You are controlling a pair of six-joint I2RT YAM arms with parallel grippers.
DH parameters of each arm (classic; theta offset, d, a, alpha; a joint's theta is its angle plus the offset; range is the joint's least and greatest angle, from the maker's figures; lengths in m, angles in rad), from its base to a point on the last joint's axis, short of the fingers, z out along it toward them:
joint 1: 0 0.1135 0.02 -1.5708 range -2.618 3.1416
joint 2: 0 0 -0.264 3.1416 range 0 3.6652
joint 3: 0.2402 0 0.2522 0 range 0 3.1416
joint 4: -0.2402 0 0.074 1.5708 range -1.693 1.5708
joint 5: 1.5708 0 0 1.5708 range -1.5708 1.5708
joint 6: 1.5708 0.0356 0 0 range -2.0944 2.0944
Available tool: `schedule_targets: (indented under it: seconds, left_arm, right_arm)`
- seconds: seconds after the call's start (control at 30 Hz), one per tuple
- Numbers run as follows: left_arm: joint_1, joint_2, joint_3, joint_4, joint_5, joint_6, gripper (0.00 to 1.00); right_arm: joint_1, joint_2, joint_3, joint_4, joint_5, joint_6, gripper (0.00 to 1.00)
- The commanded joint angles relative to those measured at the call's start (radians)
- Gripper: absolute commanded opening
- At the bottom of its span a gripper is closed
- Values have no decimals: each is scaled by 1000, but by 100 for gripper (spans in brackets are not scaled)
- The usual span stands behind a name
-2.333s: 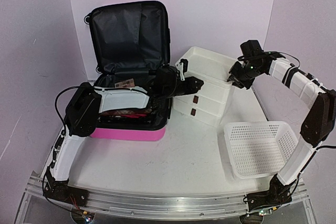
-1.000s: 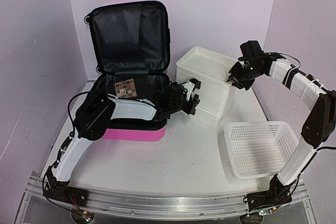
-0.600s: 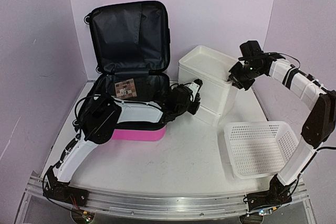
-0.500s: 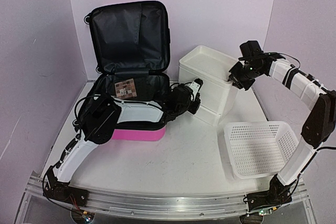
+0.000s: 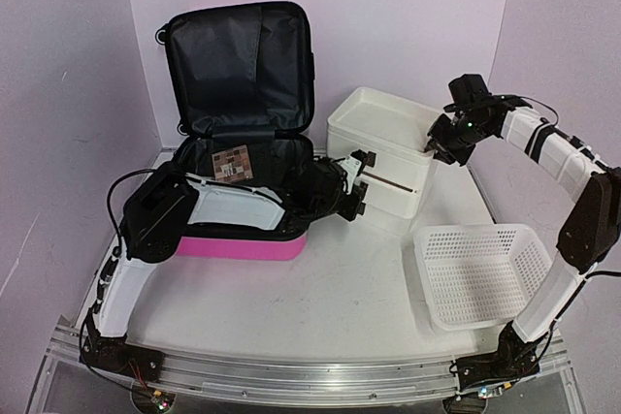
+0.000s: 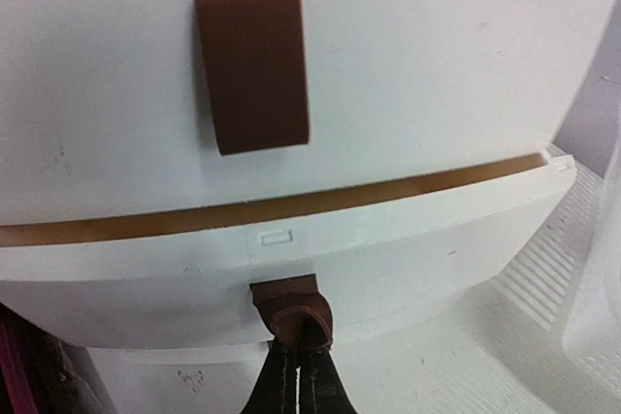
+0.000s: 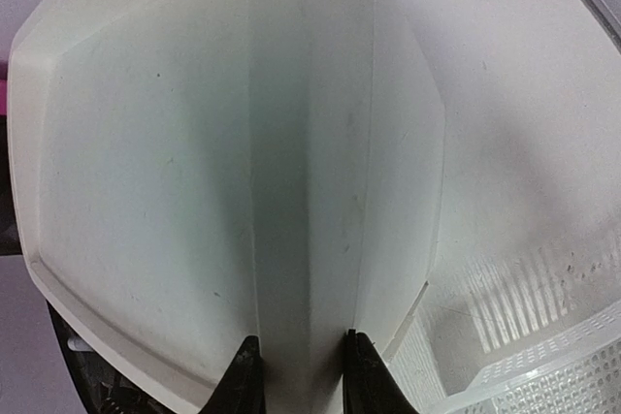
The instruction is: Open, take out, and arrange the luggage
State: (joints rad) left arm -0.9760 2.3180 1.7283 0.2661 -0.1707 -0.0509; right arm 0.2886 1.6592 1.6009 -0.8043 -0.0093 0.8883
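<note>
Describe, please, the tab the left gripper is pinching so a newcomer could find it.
Start at the white drawer stack right of the open pink luggage. Two brown tabs hang on its front; yours is the lower tab, clamped in the left gripper, while the upper tab hangs free.

Luggage [image 5: 239, 75] at left; drawer stack [image 5: 380, 128] just right; basket [image 5: 473, 231] nearer, far right
</note>
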Motion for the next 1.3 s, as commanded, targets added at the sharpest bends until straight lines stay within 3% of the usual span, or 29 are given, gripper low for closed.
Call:
schedule_targets:
  seconds: [0.0, 0.4, 1.1, 1.17, 1.27]
  left_arm:
    - [-28, -176, -102, 31, 112, -102, 0]
    - [-78, -290, -266, -12, 128, -152, 0]
    - [-108, -361, -282, -68, 206, -164, 0]
    - [-107, -372, -284, -72, 205, -168, 8]
    - [-107, -421, -297, -80, 221, -178, 39]
  right_arm:
    - [-23, 27, 30, 42, 8, -19, 0]
    - [-23, 46, 53, 34, 21, -33, 0]
    - [-54, 110, 111, 25, 59, -73, 0]
    - [-54, 111, 115, 25, 51, -75, 0]
    - [-54, 110, 111, 25, 28, -79, 0]
